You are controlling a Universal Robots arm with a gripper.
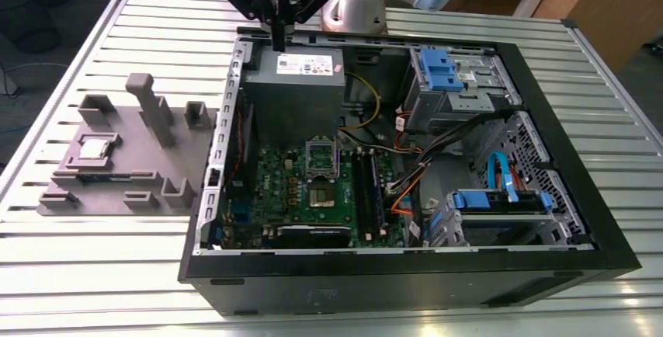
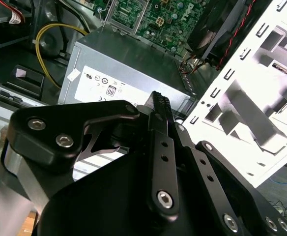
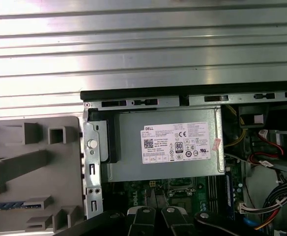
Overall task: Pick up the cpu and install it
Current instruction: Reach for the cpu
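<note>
An open desktop computer case lies on its side on a slatted metal table. Taking the exterior view as a clock face, the robot's gripper hangs at twelve o'clock, fingers pointing down, just above the case's far rim and the grey power supply. The jaws look pressed together with nothing between them. In the second wrist view the gripper shows as one narrow ridged tip over the power supply.

The cpu, a small silver square, sits at nine o'clock in a shallow seat on a grey plastic fixture outside the case. It is well apart from the gripper and untouched. A tall post rises from the fixture at about ten o'clock, between the chip and the gripper. Near the centre of the dial, the green motherboard carries the metal-framed socket, with loose cables toward three o'clock.

Judged risks: a low sweep from here toward the chip could strike the case wall or the post. Jaws pressed together cannot take the chip. Such a thin, flat part may tilt or slip in a pinch, and setting it down crooked could damage the socket
</note>
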